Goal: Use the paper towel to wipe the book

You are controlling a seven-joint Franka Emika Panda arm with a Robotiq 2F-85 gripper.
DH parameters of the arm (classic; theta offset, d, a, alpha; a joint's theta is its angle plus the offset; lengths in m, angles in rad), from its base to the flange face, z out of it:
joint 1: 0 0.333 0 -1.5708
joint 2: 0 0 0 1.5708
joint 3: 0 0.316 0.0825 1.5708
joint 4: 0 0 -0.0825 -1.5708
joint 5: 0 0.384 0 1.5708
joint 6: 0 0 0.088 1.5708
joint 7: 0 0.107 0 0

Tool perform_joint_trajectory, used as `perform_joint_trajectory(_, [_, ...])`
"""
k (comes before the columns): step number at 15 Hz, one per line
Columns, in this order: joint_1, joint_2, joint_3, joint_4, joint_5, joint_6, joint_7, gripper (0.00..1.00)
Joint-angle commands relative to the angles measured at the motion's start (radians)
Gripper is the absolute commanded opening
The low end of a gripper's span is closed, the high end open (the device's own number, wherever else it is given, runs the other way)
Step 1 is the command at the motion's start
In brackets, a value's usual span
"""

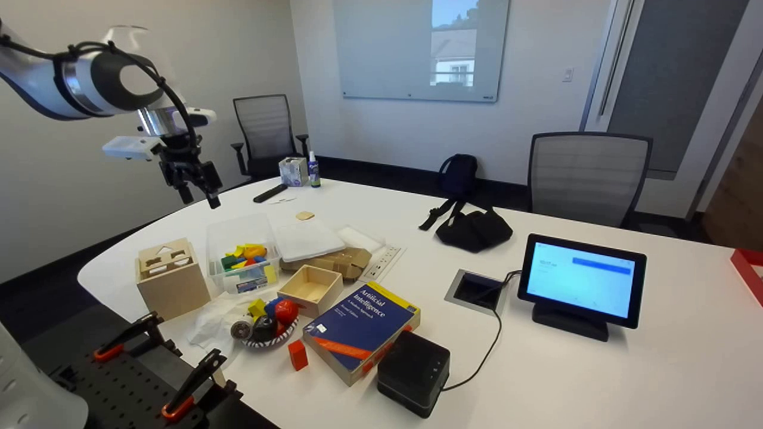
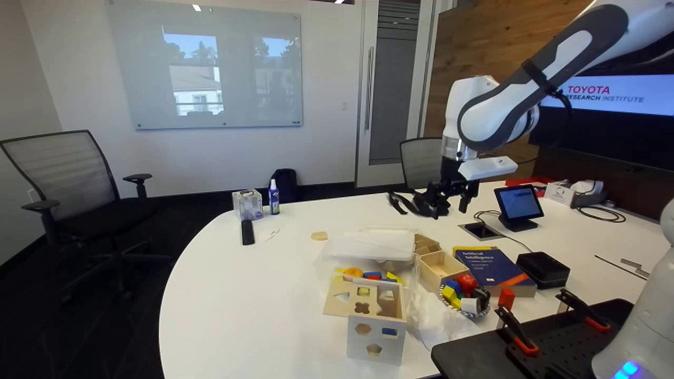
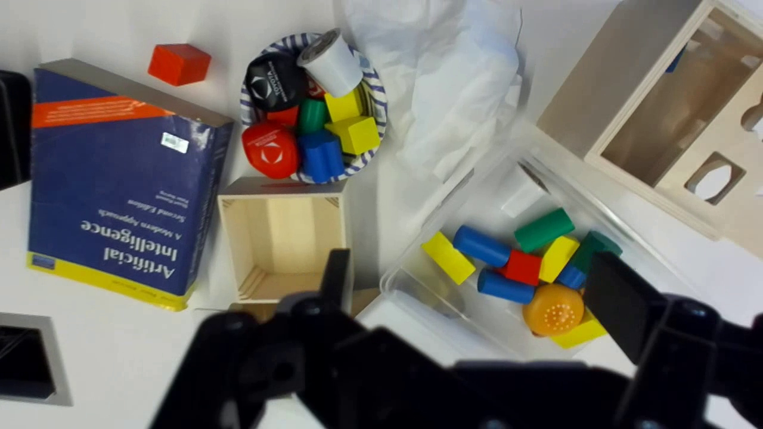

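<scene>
The paper towel is a crumpled white sheet on the table, seen in both exterior views [image 1: 210,325] [image 2: 441,318] and at the top of the wrist view [image 3: 459,83]. The book has a dark blue cover with an orange-red band; it lies flat in both exterior views [image 1: 365,325] [image 2: 487,267] and at the left of the wrist view [image 3: 113,190]. My gripper [image 1: 201,199] is raised well above the table, with its fingers wide apart and nothing between them. It also shows in an exterior view [image 2: 449,209] and the wrist view [image 3: 474,286], over the bin, touching neither towel nor book.
A striped bowl [image 3: 375,140] of blocks sits between towel and book. A clear bin [image 3: 411,256], a wooden shape box [image 1: 173,292] and a small wooden tray [image 1: 319,305] stand nearby. A red block [image 1: 298,356] and black box [image 1: 414,372] flank the book.
</scene>
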Motion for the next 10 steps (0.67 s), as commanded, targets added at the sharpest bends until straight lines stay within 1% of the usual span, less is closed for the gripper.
perform_joint_trajectory(1, [0.038,0.112,-0.030,-0.028,0.053,0.116,-0.086,1.00])
perform_joint_trajectory(3, [0.049,0.175,-0.037,-0.042,0.072,0.169,-0.126,1.00])
perform_joint_trajectory(5, [0.049,0.233,-0.037,-0.053,0.066,0.219,-0.140,1.00])
perform_joint_trajectory(10, [0.056,0.386,-0.047,-0.046,-0.022,0.320,-0.106,1.00])
